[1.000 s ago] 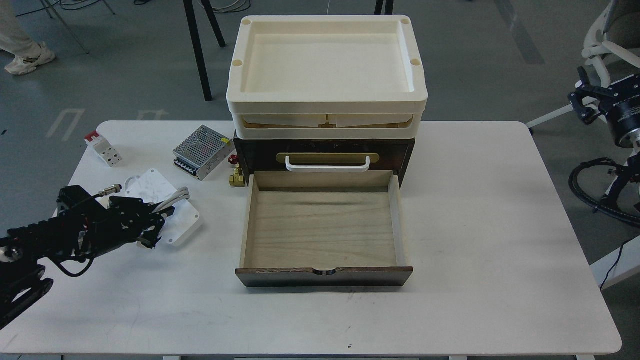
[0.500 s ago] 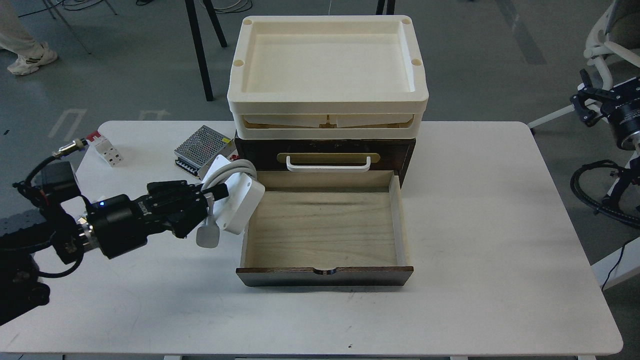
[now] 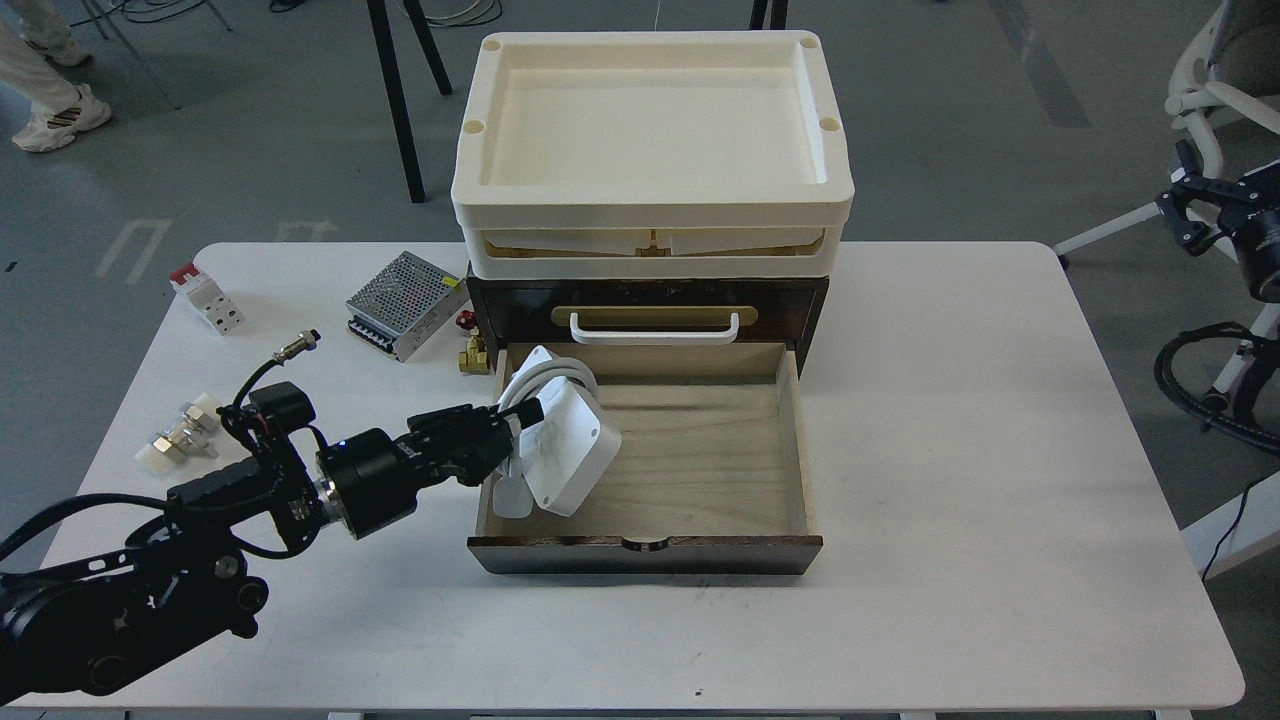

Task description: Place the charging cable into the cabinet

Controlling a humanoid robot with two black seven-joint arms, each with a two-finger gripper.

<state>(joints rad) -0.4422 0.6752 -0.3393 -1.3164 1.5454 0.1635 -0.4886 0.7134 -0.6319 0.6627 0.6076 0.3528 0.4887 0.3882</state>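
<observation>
My left gripper (image 3: pixel 515 420) is shut on the charging cable (image 3: pixel 562 440), a flat white block with a thick white cord looped round it. It holds the block tilted over the left part of the open drawer (image 3: pixel 690 450) of the cabinet (image 3: pixel 790 295). The round white plug end (image 3: pixel 511 497) hangs at the drawer's left wall. The cabinet is dark brown with a white handle (image 3: pixel 654 328) and a cream tray (image 3: pixel 650 120) on top. My right gripper (image 3: pixel 1195 210) is off the table at the far right, small and dark.
A silver perforated metal box (image 3: pixel 405 303), a small white block with a red top (image 3: pixel 205 295) and a brass valve (image 3: pixel 473 350) lie left of the cabinet. Small brass-and-white fittings (image 3: pixel 180 440) lie near the table's left edge. An office chair (image 3: pixel 1215 90) stands at the far right.
My left arm has carried the charging cable to the right, from above the drawer's left wall to over the drawer's inside, and higher. My right arm has shifted slightly right.
</observation>
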